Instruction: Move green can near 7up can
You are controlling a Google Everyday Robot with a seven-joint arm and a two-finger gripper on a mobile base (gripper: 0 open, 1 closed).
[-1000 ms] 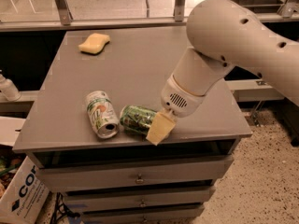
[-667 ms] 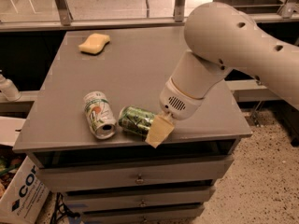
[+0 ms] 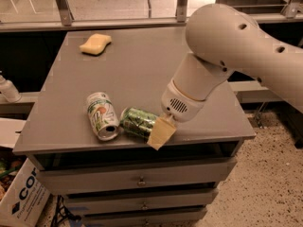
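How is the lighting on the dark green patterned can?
Camera view: dim, warm light, no harsh glare; the dark green patterned can, with the gripper at its right end, is evenly lit; the silver end of the white 7up can glints; under the grey tabletop lies deep shadow.

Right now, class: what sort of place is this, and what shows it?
Probably a lab or workshop: a grey drawer cabinet, a speckled hard floor, and a cardboard box beside it. The robot's hand sits at the green can near the cabinet's front edge.
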